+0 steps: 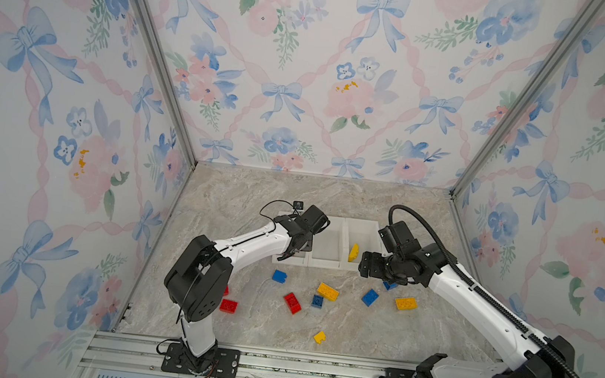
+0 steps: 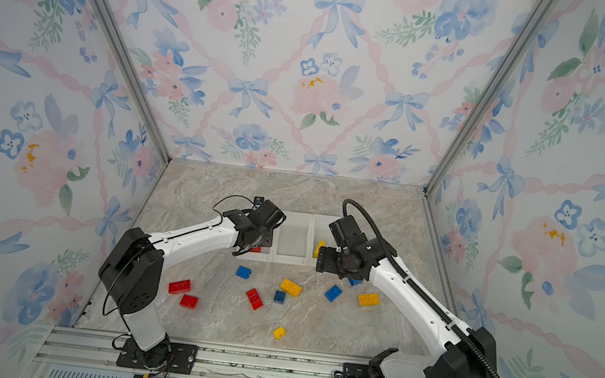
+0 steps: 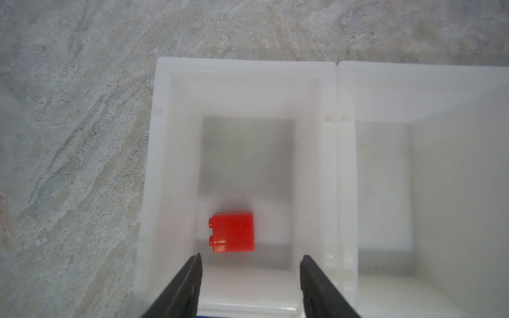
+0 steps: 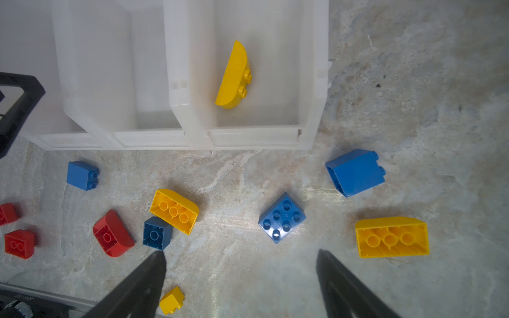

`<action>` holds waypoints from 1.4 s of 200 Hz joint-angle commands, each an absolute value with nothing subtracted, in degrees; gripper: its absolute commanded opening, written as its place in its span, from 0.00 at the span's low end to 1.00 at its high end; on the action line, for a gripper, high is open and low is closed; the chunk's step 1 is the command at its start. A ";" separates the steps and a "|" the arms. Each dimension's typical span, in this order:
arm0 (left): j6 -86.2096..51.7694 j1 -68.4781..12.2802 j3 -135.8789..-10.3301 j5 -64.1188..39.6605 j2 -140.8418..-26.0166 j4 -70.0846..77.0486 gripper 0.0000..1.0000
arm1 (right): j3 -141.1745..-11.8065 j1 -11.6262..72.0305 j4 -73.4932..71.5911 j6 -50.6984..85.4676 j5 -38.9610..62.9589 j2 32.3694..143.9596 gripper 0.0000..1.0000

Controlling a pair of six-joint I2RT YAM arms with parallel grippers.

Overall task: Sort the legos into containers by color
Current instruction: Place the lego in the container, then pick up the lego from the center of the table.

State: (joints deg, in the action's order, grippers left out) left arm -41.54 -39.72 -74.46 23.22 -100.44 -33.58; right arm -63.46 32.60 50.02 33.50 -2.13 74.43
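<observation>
Three white containers [image 1: 323, 264] stand joined in a row. My left gripper [image 3: 250, 258] hangs open over the leftmost one [image 3: 176, 165]. A red lego [image 3: 232, 231] sits inside it below the fingertips, free of them. The right container [image 4: 311, 82] holds a curved yellow lego [image 4: 234, 77]; the middle one [image 4: 96, 82] shows nothing inside. My right gripper [image 4: 239, 256] is open above the table with nothing between its fingers, near a blue square lego [image 4: 282, 217]. Several red, blue and yellow legos lie loose in front of the containers in both top views.
Loose on the marble table are yellow bricks [image 1: 328, 291] [image 1: 405, 303] [image 1: 319, 337], blue ones [image 1: 279, 275] [image 1: 370, 297] [image 1: 317, 300] and red ones [image 1: 292, 303] [image 1: 228, 305]. Another blue brick [image 1: 390, 285] lies partly under the right arm. Floral walls close three sides.
</observation>
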 commanded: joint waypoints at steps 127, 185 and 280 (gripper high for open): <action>-43.30 -41.39 -64.02 21.73 -82.06 -29.89 0.85 | -53.09 31.38 49.24 51.49 -0.69 73.74 0.90; -44.37 -41.33 -54.09 18.98 -71.47 -24.48 0.92 | -49.96 31.29 45.62 59.31 -1.05 75.83 0.86; -45.19 -41.23 -48.21 18.05 -65.27 -22.31 0.95 | -47.64 31.29 39.33 63.62 -2.00 81.93 0.79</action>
